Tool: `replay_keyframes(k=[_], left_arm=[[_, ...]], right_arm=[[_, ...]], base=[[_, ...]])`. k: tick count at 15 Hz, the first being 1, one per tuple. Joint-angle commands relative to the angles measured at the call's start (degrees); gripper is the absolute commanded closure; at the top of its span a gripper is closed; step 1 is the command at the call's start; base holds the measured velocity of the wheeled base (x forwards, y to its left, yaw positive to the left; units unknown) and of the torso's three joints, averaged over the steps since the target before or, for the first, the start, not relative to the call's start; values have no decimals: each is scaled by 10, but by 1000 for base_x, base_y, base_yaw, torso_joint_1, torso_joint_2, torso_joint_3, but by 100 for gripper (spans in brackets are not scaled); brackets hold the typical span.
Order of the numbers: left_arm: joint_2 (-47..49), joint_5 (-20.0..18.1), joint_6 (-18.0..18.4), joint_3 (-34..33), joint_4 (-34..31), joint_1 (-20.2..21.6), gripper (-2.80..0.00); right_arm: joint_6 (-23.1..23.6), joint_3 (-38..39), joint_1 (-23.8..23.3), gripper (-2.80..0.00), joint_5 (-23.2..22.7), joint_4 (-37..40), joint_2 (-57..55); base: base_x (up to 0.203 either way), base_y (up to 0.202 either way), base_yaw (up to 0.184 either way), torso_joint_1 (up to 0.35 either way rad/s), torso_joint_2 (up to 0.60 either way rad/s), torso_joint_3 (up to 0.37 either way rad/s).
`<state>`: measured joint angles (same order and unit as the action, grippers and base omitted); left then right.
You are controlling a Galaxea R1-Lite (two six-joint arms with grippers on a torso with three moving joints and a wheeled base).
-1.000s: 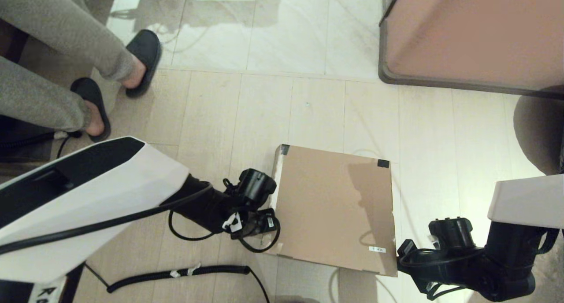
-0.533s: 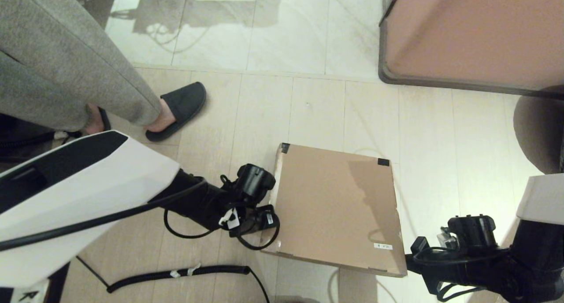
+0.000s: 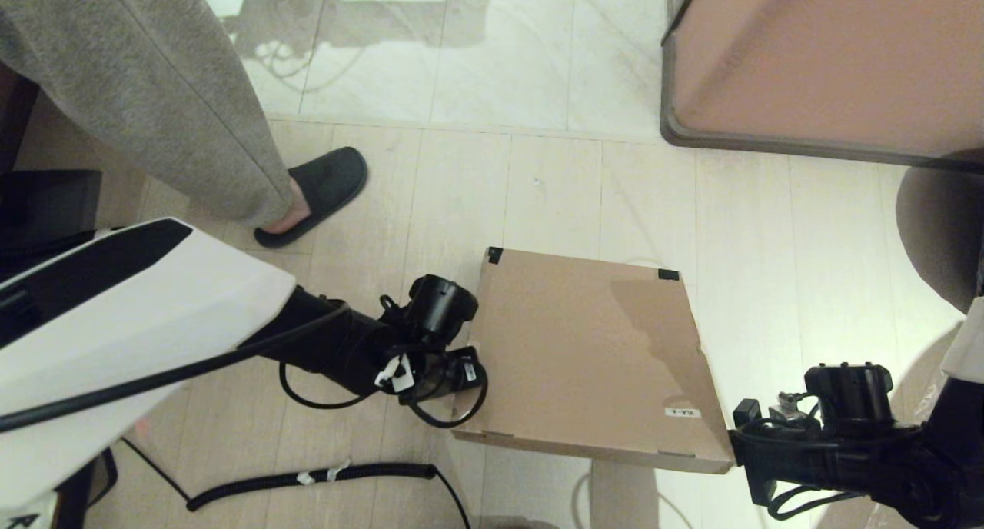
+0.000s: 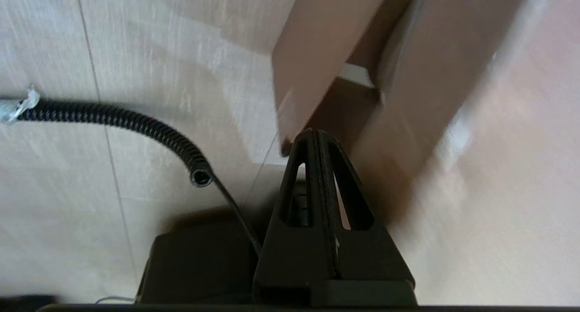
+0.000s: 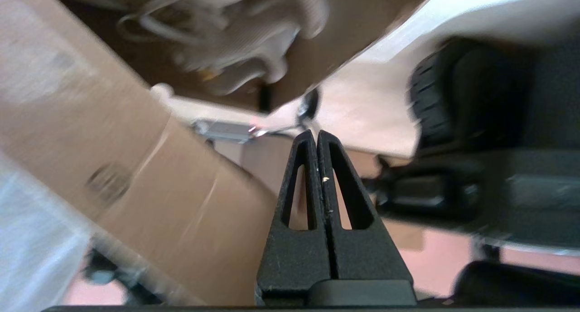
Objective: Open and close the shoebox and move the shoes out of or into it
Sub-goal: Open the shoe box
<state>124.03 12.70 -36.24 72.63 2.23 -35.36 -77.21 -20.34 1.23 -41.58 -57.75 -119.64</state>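
The brown shoebox point(image 3: 584, 352) stands on the floor with its lid tilted up at the near edge; black tape marks its two far corners. My left gripper point(image 4: 312, 133) is shut and sits under the lid's near-left corner point(image 4: 312, 49); in the head view its fingers are hidden by the lid. My right gripper point(image 5: 316, 134) is shut beside the near-right corner point(image 3: 723, 460), with nothing between its fingers. Through the gap under the lid, the right wrist view shows the shoes point(image 5: 235, 44), white with laces, lying inside the cardboard box point(image 5: 136, 176).
A person in grey trousers with a dark slipper point(image 3: 315, 194) stands at the far left. A pinkish-brown furniture panel point(image 3: 830, 60) fills the far right. A black corrugated cable point(image 3: 307, 479) lies on the floor near the left arm.
The lid's near edge has risen. The right arm has moved right and up with the corner; the left wrist has lifted slightly. The person has stepped to the right.
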Motion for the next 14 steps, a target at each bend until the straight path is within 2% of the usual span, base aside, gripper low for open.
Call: replay_keyframes(k=[1, 3, 8, 14], left_arm=[[-11, 2, -9, 0, -1, 0, 0], [-20, 2, -19, 0, -7, 1, 0], [-41, 4, -23, 1, -11, 32, 0], [-56, 31, -34, 1, -10, 73, 0]], right_arm=[[-34, -2, 0, 0, -22, -3, 28], [-55, -3, -2, 0, -35, -4, 36], [-54, -4, -16, 0, -46, -4, 64], [-56, -10, -20, 0, -60, 7, 115]], base=[[0, 0, 0, 0, 0, 0], [0, 0, 0, 0, 0, 0], [0, 0, 0, 0, 0, 0], [0, 0, 0, 0, 0, 0]])
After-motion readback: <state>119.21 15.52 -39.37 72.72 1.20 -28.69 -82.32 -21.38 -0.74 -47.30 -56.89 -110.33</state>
